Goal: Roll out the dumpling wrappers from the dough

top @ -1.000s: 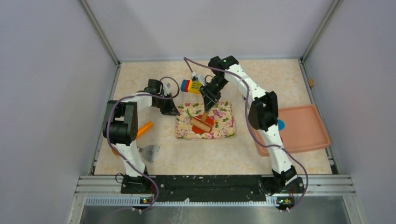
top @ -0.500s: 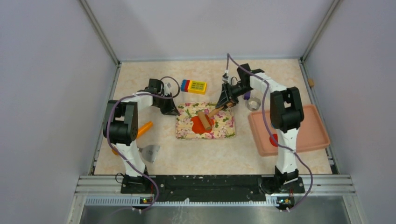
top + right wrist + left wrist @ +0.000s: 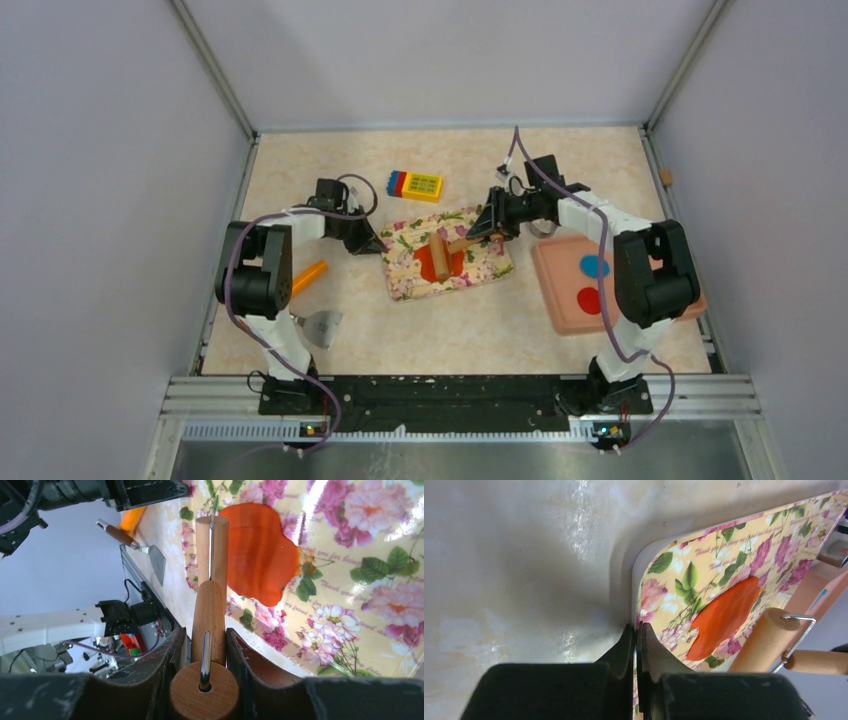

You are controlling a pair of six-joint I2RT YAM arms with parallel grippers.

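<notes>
**Hazards.** The left pincer (image 3: 636,632) is closed flat on the near edge of the floral mat (image 3: 724,555), with only a thin margin of the mat between its tips. If the roller drags on the sheet, the mat can pull out of this hold and skid on the desk (image 3: 470,330). The mat lies askew to the desk edge.

The right pincer (image 3: 204,635) is narrowed around the round wooden handle of the rolling pin (image 3: 211,545). A round handle can twist in such a grip. The barrel may then tip and press at one end only, leaving the dough (image 3: 257,555) thin on one side. The soft dough may also stick to the barrel and lift off the mat.

**Position.** The dough lies ahead of the right pincer, past the handle, beneath and to one side of the barrel. Most of the patch shows beside the barrel, not under it. From the left pincer the dough is ahead and toward the mat's middle, apart from the tips, with the barrel just beyond it.

What appear to be two finished dumpling wrappers (image 3: 590,300), small flat discs, one blue and one red, rest on the pink tray (image 3: 556,312). They are well apart from both pincers, behind the right pincer.
</notes>
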